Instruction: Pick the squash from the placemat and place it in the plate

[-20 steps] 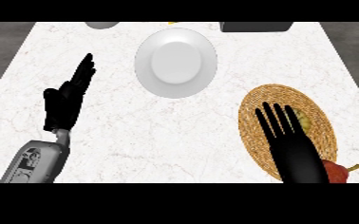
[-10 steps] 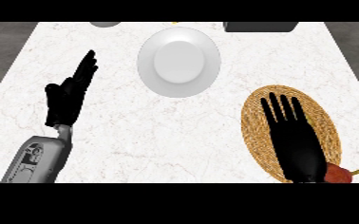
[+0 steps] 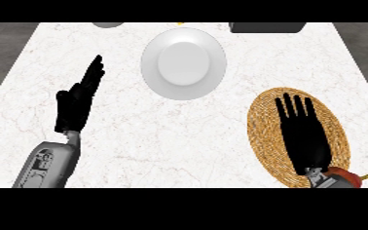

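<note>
The white plate (image 3: 184, 63) lies at the counter's far middle with nothing on it. A round woven placemat (image 3: 265, 126) lies at the right. My right hand (image 3: 304, 134) is spread flat over the placemat, fingers straight and pointing away, holding nothing. A red-orange thing shows at the placemat's near right edge beside my right wrist; the squash is hidden under the hand. My left hand (image 3: 76, 102) rests open at the left, fingers up, well away from the plate.
A dark box-like object (image 3: 266, 27) sits at the counter's far edge to the right. A grey round object (image 3: 108, 24) and a small yellow bit (image 3: 179, 23) show at the far edge. The counter's left edge runs close to my left forearm.
My right hand has slid a little farther forward over the placemat, its fingers still straight. The left hand has shifted slightly to the right.
</note>
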